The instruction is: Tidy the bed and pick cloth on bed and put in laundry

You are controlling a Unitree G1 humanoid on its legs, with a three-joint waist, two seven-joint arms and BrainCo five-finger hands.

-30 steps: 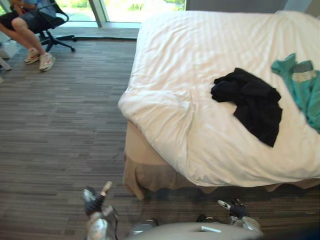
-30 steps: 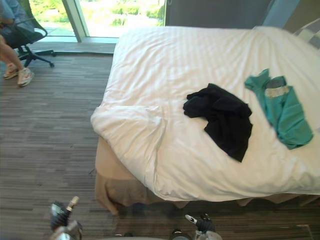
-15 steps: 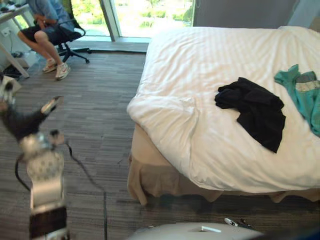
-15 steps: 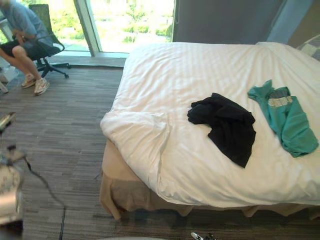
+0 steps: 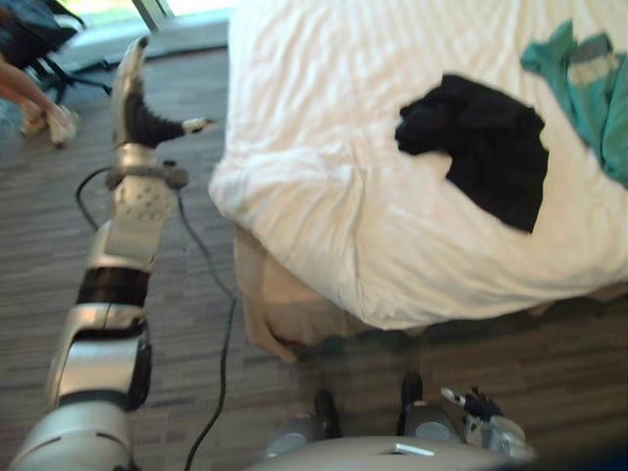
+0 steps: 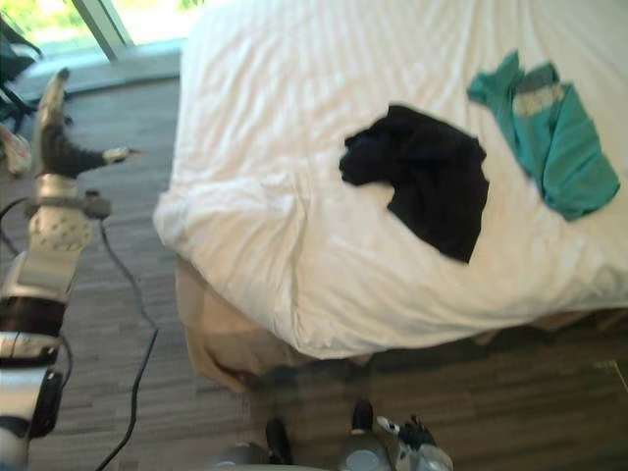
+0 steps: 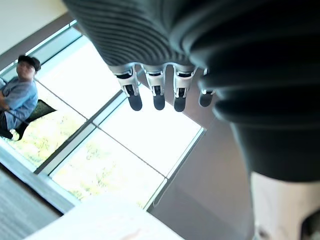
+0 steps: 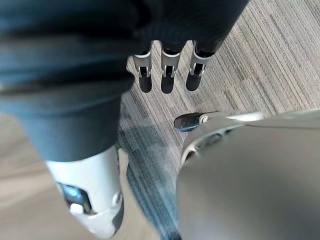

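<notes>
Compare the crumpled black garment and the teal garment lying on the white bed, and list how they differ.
The black garment is bunched and folded over itself; the teal garment lies flatter and stretched long. The black one is plain, the teal one has a grey band near one end. The black one lies further to the robot's left than the teal one. Both rest on the white duvet, apart from each other.

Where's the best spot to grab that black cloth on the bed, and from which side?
Likely the bunched left end of the black cloth: its folds seem to rise off the white duvet, easy to pinch. Reach down from the near side.
</notes>
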